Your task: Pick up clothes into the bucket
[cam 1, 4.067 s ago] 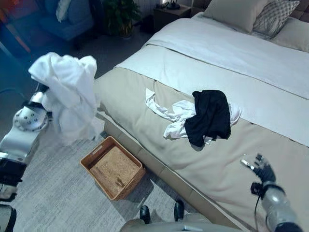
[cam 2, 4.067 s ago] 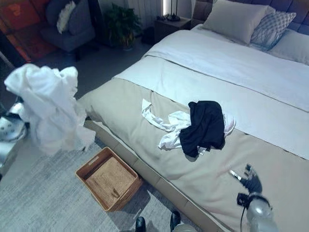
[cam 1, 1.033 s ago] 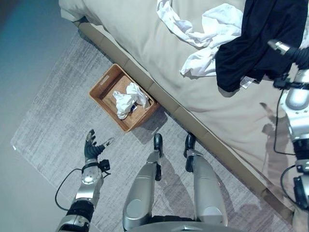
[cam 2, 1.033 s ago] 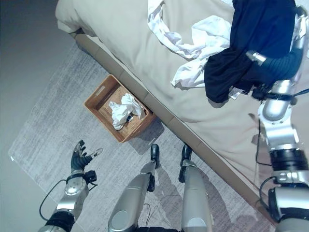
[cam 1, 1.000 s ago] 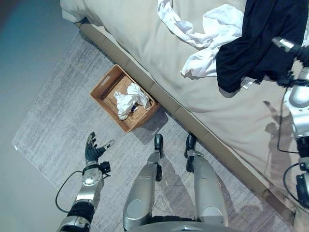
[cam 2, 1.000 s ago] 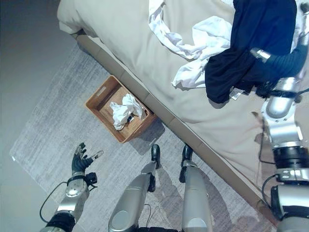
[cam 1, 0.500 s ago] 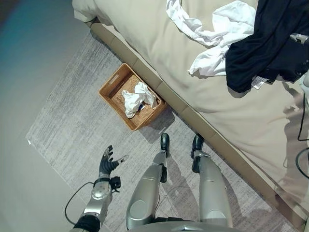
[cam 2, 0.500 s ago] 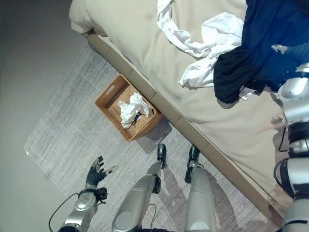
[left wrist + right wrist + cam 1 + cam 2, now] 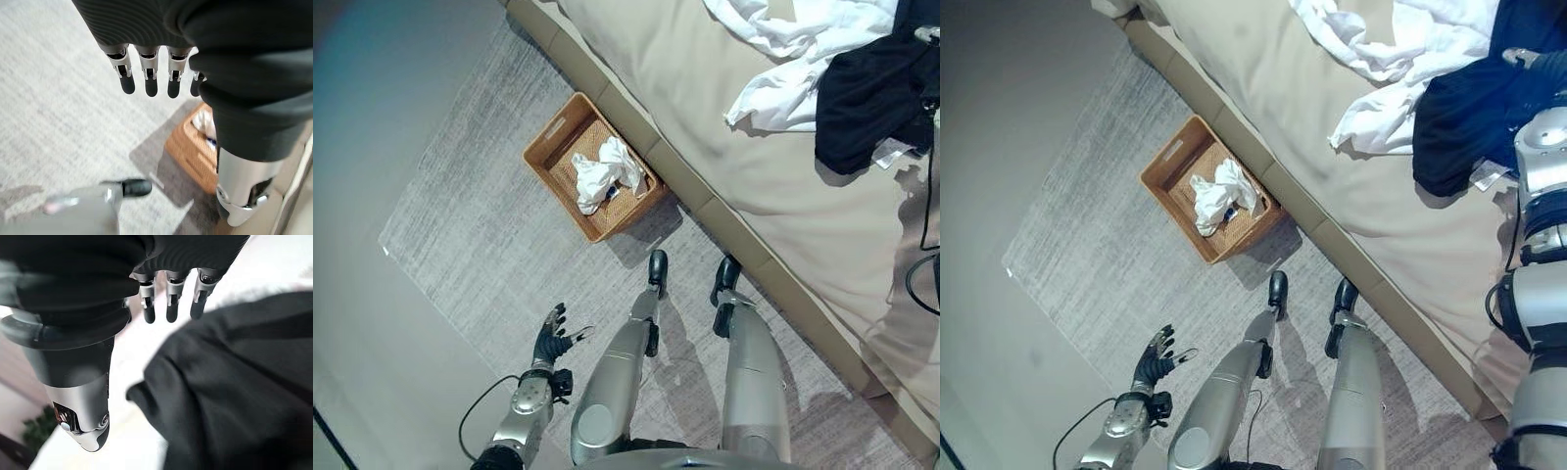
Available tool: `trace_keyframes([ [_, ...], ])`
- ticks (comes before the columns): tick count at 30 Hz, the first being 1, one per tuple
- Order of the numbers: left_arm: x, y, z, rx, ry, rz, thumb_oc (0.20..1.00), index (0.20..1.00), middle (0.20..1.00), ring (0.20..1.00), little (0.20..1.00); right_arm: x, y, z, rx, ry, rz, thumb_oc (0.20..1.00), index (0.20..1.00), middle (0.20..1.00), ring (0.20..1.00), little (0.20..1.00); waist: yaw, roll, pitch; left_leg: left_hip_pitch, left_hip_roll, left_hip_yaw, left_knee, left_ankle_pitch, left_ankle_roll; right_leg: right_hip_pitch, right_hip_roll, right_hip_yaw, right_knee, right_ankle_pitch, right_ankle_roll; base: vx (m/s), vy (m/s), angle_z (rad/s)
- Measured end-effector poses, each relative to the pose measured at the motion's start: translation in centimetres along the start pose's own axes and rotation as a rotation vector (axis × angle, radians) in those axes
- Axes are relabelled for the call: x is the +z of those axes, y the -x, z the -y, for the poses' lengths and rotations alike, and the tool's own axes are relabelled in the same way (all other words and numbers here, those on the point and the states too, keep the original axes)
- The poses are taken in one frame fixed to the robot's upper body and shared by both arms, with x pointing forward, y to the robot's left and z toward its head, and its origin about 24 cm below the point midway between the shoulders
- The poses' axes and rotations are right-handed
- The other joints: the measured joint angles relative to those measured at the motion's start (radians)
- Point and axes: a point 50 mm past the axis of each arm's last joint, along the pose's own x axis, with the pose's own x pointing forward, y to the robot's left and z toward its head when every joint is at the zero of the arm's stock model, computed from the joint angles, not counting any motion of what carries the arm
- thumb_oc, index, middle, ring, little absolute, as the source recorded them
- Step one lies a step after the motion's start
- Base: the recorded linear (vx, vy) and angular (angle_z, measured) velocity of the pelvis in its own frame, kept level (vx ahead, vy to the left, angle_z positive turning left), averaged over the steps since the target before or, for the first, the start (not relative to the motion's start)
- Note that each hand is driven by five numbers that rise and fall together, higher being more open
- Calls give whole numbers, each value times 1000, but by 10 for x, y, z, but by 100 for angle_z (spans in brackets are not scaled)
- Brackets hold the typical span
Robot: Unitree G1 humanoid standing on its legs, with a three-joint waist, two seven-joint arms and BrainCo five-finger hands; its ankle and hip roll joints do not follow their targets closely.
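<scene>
My left hand (image 9: pixel 551 343) hangs low over the grey rug (image 9: pixel 470 225), nearest to me, with its fingers (image 9: pixel 150 87) spread straight and the thumb held apart, holding nothing. Past it on the rug stands the basket (image 9: pixel 544 149), set just beside the bed's (image 9: pixel 705 88) edge, and a crumpled white garment (image 9: pixel 604 174) lies inside it, towards the bed-side end. Farther on, up on the bed's tan cover, a heap of white clothes (image 9: pixel 803 49) lies spread out, and a black garment (image 9: pixel 867 98) lies partly over it on the right. My right hand (image 9: pixel 168 303) is out over that black garment, with its fingers straight and apart, pointing past the dark cloth towards the pale bedding; in my right wrist view the black cloth lies close under the palm, but the fingers are not curled round it, and I cannot tell whether the palm touches it.
</scene>
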Motion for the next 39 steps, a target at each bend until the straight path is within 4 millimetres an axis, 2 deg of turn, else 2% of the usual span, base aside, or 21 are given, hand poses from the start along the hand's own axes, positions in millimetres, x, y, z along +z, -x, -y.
trace_keyframes([
  [4, 12, -2, 9, -33, 30, 50, 1000, 1000, 1000, 1000, 1000, 5, -6, 6, -13, 14, -14, 1000, 1000, 1000, 1000, 1000, 16, 4, 20, -46, -5, -7, -29, 26, -7, -74, -8, 3, 33, -7, -8, 10, -58, 5],
  [9, 14, -3, 10, -30, 54, 53, 1000, 1000, 1000, 1000, 1000, 15, -13, 17, -2, 39, -4, 1000, 1000, 1000, 1000, 1000, 20, 4, 22, -86, -9, -27, -32, 31, -5, -127, -18, -7, 74, -29, -15, 22, -38, 13],
  [10, 15, -3, 10, -32, 58, 58, 1000, 1000, 1000, 1000, 1000, 17, -15, 20, 5, 44, 2, 542, 542, 542, 542, 542, 19, 4, 22, -96, -8, -29, -29, 31, -6, -136, -19, -9, 77, -29, -15, -4, -9, 5],
  [13, 18, -3, 12, -37, 63, 69, 1000, 1000, 1000, 1000, 1000, 22, -17, 25, 0, 35, 12, 200, 200, 200, 200, 200, 17, 4, 22, -111, -10, -28, -28, 32, -7, -155, -22, -8, 84, -29, -15, 0, 0, 0],
  [17, 18, -3, 12, -37, 67, 68, 1000, 1000, 1000, 1000, 1000, 24, -21, 37, -24, 36, 19, 200, 200, 200, 200, 200, 15, 4, 22, -114, -12, -28, -24, 32, -8, -157, -24, -7, 85, -29, -15, 0, 0, 0],
  [29, 28, -7, 15, -43, 85, 103, 1000, 1000, 1000, 1000, 1000, 32, -21, 35, -20, 13, 39, 200, 200, 200, 200, 200, 11, 2, 22, -103, -19, -29, 3, 33, -8, -128, -31, -9, 85, -22, -18, -12, 4, 0],
  [32, 32, -9, 15, -39, 84, 116, 1000, 1000, 1000, 1000, 1000, 44, -19, 27, -6, 16, 97, 200, 200, 200, 200, 200, -16, -1, 24, -80, -17, -32, 9, 32, -8, -94, -30, -17, 69, -20, -8, -75, 26, 1],
  [36, 37, -13, 13, -33, 75, 130, 1000, 1000, 1000, 1000, 1000, 62, -18, 23, -19, -23, 167, 200, 200, 200, 200, 200, -19, -12, 27, -26, -8, -31, 8, 32, -8, -19, -13, -18, 26, -1, 1, -26, 14, -7],
  [39, 35, -15, 6, -13, 57, 121, 1000, 1000, 1000, 1000, 1000, 77, -15, 22, -30, -52, 224, 200, 200, 200, 200, 200, -43, -40, 37, 52, -2, -32, 5, 32, -7, 78, -1, -21, -17, 14, 8, 1, 12, -6],
])
